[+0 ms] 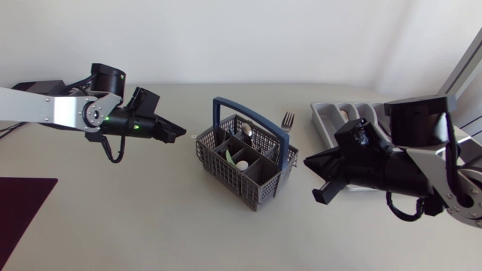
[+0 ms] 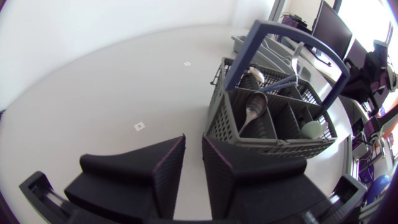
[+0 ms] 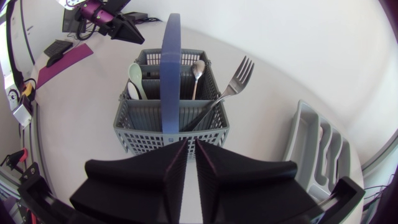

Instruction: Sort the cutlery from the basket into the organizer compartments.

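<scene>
- The grey basket [image 3: 149,127] is sitting mid-desk, holding a fork [image 3: 239,78] and at least three spoons.
- The organizer [image 1: 328,114] is lying behind the right arm.
- The left jaws are hovering near the basket, narrow and empty.
- The right jaws are facing it, narrow and empty.

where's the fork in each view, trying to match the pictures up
Head view: the fork stands tines up at the basket's far corner, on the side towards the organizer.
Left wrist view: what seem to be its thin tines rise at the basket's far side, beyond the handle.
Right wrist view: it leans out of the basket on the organizer's side of the handle.
Shared landmark: the basket's blue handle.
</scene>
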Available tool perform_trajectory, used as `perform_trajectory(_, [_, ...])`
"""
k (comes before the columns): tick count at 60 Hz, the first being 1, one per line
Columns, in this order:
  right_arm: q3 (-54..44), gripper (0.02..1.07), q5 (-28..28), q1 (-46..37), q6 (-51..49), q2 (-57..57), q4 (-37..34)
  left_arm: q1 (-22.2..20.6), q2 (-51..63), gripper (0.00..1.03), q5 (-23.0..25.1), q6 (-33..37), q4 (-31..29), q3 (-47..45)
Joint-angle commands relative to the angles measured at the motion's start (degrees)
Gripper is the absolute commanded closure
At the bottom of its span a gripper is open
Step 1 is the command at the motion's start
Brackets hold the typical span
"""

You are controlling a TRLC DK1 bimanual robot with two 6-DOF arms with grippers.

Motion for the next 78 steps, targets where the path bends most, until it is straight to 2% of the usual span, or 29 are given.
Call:
perform_trajectory(1, [-1.3, 1.02, -0.2, -0.7, -1.5, 3.3, 0.8, -0.1, 4.3, 1.00, 0.6, -1.4, -1.1, 3.4])
perform_trajectory(15, [0.1, 1.02, -0.1, -1.0, -1.8, 12.5, 6.1, -2.3, 9.5, 1.00, 0.8, -1.0, -1.3, 6.7])
perform_trajectory(23, [1.4, 1.02, -0.1, -1.0, -1.6, 16.1, 8.3, -3.5, 10.4, 1.00, 4.2, -0.9, -2.4, 7.9])
perform_trajectory(31, [3.9, 1.02, -0.7, -1.0, -0.9, 19.9, 9.6, -3.4, 10.3, 1.00, 9.2, -0.7, -3.8, 8.4])
perform_trajectory(35, [5.4, 1.02, -1.3, -1.0, -0.7, 21.2, 9.7, -3.2, 10.0, 1.00, 10.2, 0.3, -5.0, 8.0])
perform_trajectory(53, [13.4, 1.02, -2.3, 0.2, 1.3, 29.0, 9.9, 1.6, 6.2, 1.00, 15.8, 6.9, -9.0, 2.7])
perform_trajectory(70, [22.3, 1.02, -2.1, 3.1, 2.3, 36.5, 9.9, 6.3, -1.1, 1.00, 17.2, 12.7, -12.0, -4.6])
perform_trajectory(78, [26.3, 1.02, -1.9, 3.1, 2.3, 39.8, 9.4, 6.6, -4.3, 1.00, 17.2, 13.7, -12.3, -7.9])
